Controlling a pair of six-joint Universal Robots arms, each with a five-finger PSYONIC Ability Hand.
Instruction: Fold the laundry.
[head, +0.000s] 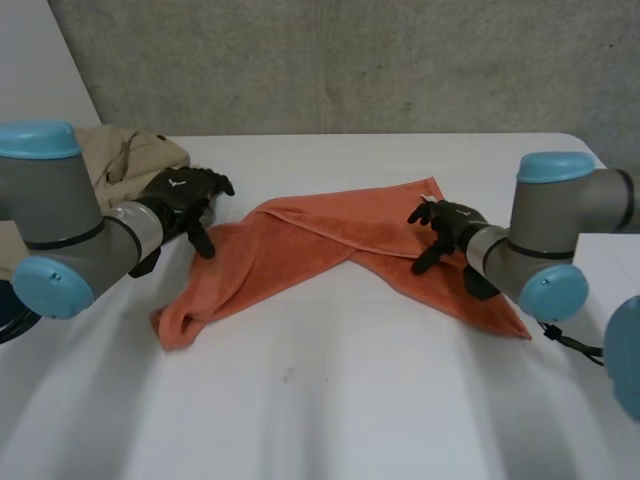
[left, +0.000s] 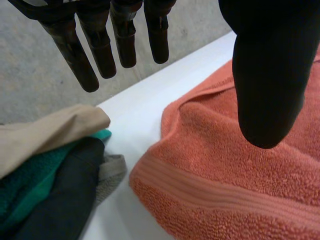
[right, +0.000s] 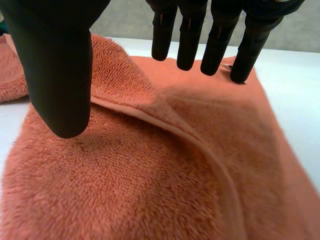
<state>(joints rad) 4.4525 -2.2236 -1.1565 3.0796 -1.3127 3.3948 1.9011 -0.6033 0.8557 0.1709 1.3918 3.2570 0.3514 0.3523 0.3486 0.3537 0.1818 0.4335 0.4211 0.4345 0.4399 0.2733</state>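
Observation:
An orange towel (head: 300, 240) lies rumpled across the middle of the white table (head: 330, 410), partly doubled over itself with a hem running along the fold. My left hand (head: 182, 196) hovers open over the towel's left end, near its upper edge. In the left wrist view its fingers (left: 100, 55) are straight and its thumb (left: 267, 75) stands apart above the towel (left: 225, 175), holding nothing. My right hand (head: 447, 222) is open above the towel's right part. Its fingers (right: 215, 35) and thumb (right: 57, 65) are spread over the folded hem of the towel (right: 150, 180).
A pile of other laundry (head: 130, 160) sits at the table's far left behind my left hand: a beige garment on top, with teal, black and grey pieces (left: 55, 170) beside the towel's edge. The table's right edge is close to the right arm.

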